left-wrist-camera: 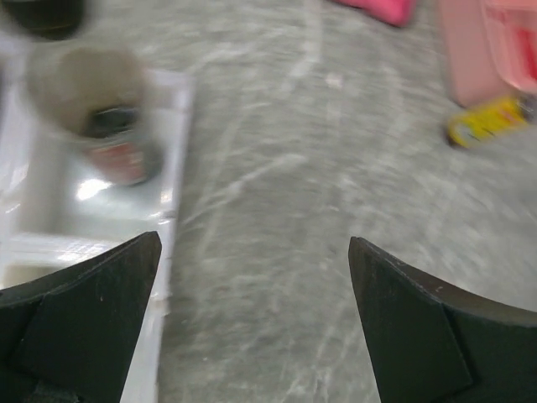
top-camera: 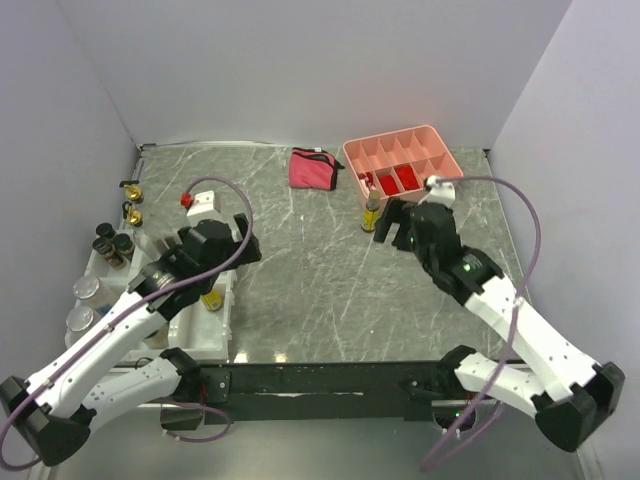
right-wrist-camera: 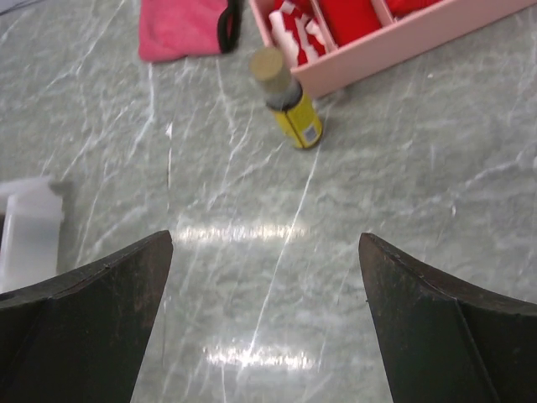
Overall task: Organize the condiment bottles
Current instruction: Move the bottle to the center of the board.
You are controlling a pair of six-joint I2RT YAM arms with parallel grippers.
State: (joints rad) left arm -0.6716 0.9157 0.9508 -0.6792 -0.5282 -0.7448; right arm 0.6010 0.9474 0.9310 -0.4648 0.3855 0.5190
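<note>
A: Left arm pose?
B: Left arm (top-camera: 120, 330) stretched forward from the near-left base, wrist over the white rack (top-camera: 205, 340); left end effector (left-wrist-camera: 253, 243) has its fingers apart with nothing between them; that wrist view is blurred.
A: Right side?
B: Right arm (top-camera: 510, 310) reaches forward and inward; right end effector (right-wrist-camera: 265, 238) spread wide, empty, above bare bench (right-wrist-camera: 252, 285), facing the yellow bottle (right-wrist-camera: 289, 105).
A: Where's that bottle?
B: Upright, tan cap, just beside the near wall of the pink tray (right-wrist-camera: 403, 46); touching or not, can't tell; pouch (right-wrist-camera: 185, 29) off to its left, apart.
A: Other bottles?
B: Along the left edge: gold-topped bottles (top-camera: 133, 213) at the back; black-lidded jars (top-camera: 122, 243) nearer; silver-lidded jars (top-camera: 86, 288) nearest; second yellow bottle (top-camera: 211, 300) in the rack, partly under the left arm; left wrist view shows a jar (left-wrist-camera: 113, 134) in the rack, too blurred to read.
A: Anything in the way?
B: Tray wall right behind the yellow bottle; red items in the tray compartments just past it.
</note>
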